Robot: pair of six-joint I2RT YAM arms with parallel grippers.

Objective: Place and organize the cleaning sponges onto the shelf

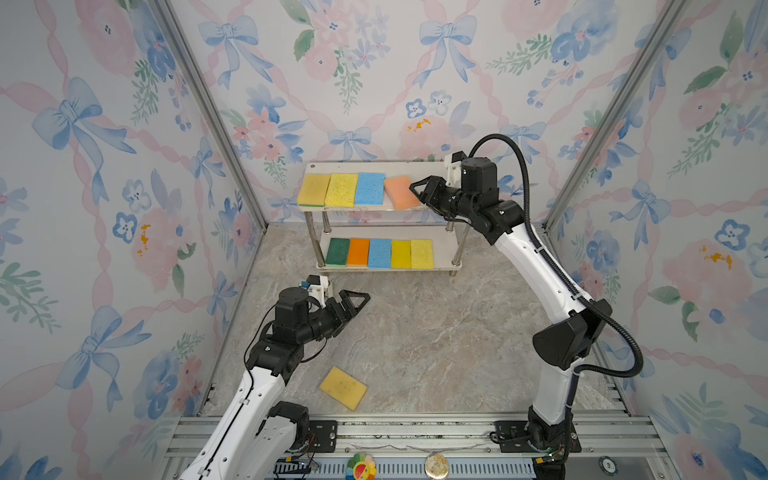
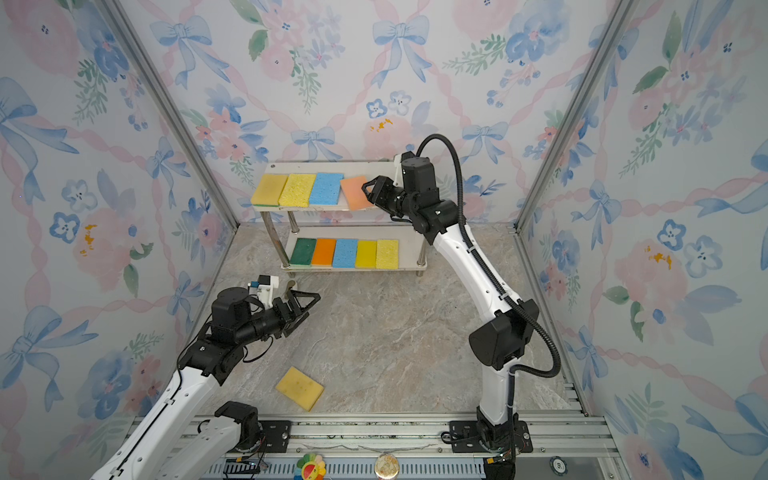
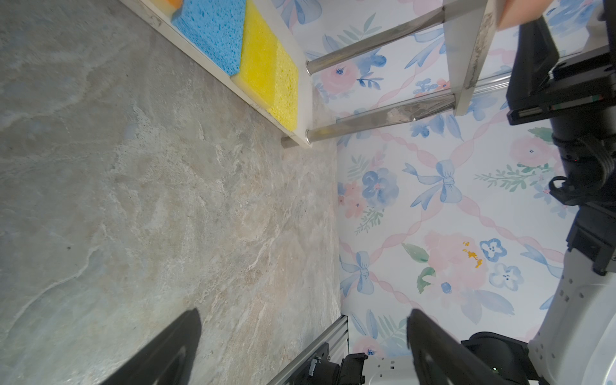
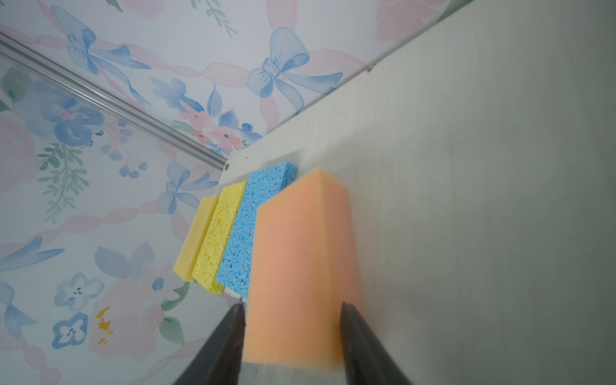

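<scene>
Shelf (image 1: 365, 167), lower tier: five flat in a row: green sponge (image 1: 337, 251), orange sponge (image 1: 358, 252), lower blue sponge (image 1: 380, 253), plain yellow sponge (image 1: 401, 254), pitted yellow sponge (image 1: 422, 254). Upper tier: pale yellow sponge (image 1: 314, 189), coarse yellow sponge (image 1: 341, 190) and upper blue sponge (image 1: 370, 188) side by side, then peach sponge (image 1: 401, 192) skewed just beside. Right gripper (image 1: 417, 192) jaws straddle its end; clamped or loose, can't tell. Left gripper (image 3: 305, 313) jaws spread wide, empty, over the surface (image 1: 436, 332). Loose yellow sponge (image 1: 343, 388) lies on the surface near the left arm.

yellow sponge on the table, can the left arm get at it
Probably yes: the yellow sponge lies flat on bare table near the left arm, nothing over it, and the left hand is open and empty.
</scene>
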